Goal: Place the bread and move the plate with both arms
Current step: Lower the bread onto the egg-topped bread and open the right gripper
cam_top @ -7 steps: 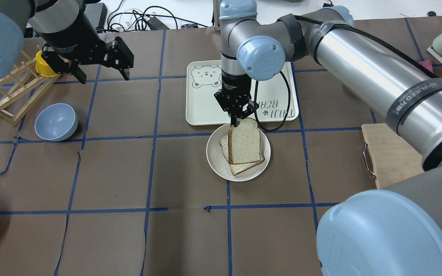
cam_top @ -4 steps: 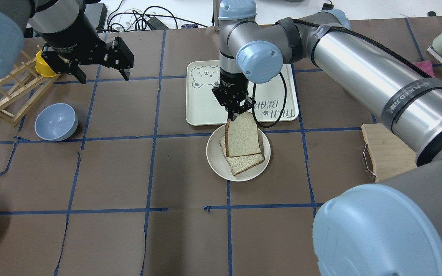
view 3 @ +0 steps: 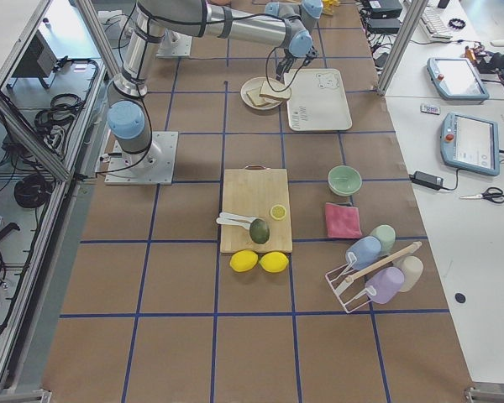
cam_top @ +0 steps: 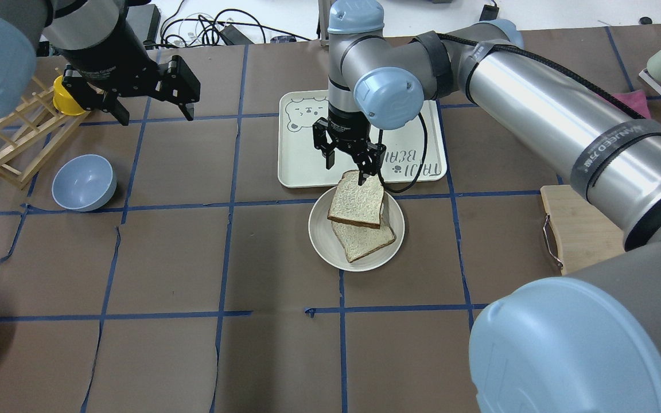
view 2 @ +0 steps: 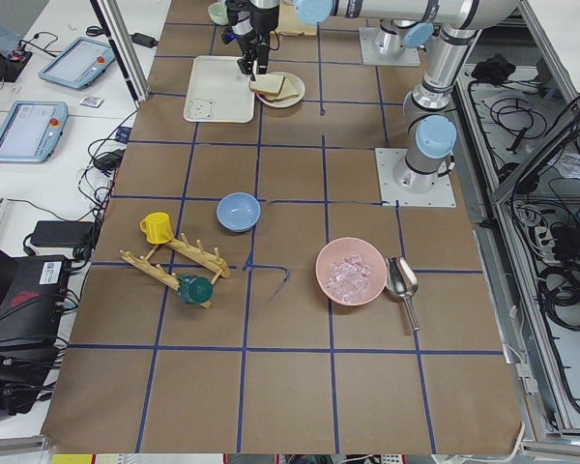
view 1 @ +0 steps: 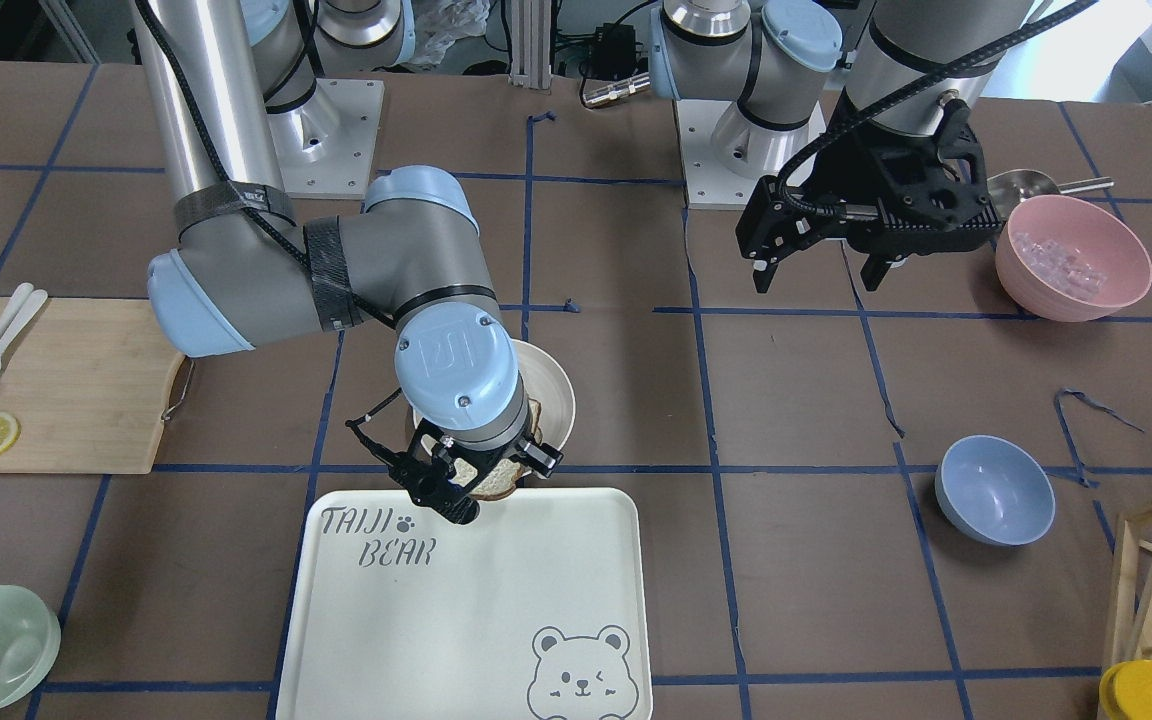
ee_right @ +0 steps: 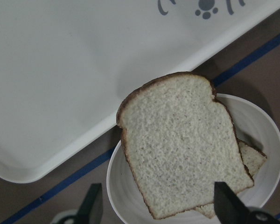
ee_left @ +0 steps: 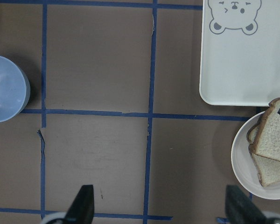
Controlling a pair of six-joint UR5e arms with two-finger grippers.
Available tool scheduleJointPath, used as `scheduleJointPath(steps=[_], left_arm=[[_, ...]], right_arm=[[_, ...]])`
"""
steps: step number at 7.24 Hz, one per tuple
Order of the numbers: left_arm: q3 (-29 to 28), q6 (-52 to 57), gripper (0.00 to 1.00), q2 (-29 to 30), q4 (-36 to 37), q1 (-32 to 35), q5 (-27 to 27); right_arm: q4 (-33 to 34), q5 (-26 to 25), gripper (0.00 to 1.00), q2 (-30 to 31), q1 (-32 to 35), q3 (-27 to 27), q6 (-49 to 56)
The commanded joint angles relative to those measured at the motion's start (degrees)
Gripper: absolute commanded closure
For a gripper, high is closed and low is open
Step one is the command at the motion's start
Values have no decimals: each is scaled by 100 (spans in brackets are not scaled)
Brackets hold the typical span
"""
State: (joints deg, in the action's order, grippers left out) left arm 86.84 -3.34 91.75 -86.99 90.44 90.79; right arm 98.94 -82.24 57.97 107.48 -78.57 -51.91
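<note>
On the white rectangular tray (view 1: 496, 600) we read "TAIJI BEAR" in grey letters, with a paw mark beside them and a bear face in one corner. A grey strap on the silver-grey right arm (cam_top: 537, 103) carries writing that we cannot read with certainty. The tabletop (cam_top: 181, 258) is covered by brown paper, divided in squares by blue tape lines (cam_top: 135, 315). Beside it stand white side tables with screens (view 2: 19, 130) and cables. The right arm reaches over the tray with its wrist pointing straight down. The black right gripper (cam_top: 350, 169) hangs with jaws apart over the far edge of the pale speckled bread slice (cam_top: 358, 198). This bread lies tilted on a second slice (cam_top: 365, 244) inside the round cream plate (cam_top: 319, 232), just beside the tray. The black left gripper (cam_top: 157, 115) hovers well apart from them, also spread, holding nothing.
</note>
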Motion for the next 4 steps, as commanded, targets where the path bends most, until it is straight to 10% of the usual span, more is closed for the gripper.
scheduleJointPath(steps=[1, 4], left_arm=[[0, 0, 0, 1, -2, 0, 0], [9, 18, 0, 1, -2, 0, 0]], right_arm=[[-6, -64, 6, 222, -17, -62, 32], [-5, -343, 0, 731, -401, -114, 712]])
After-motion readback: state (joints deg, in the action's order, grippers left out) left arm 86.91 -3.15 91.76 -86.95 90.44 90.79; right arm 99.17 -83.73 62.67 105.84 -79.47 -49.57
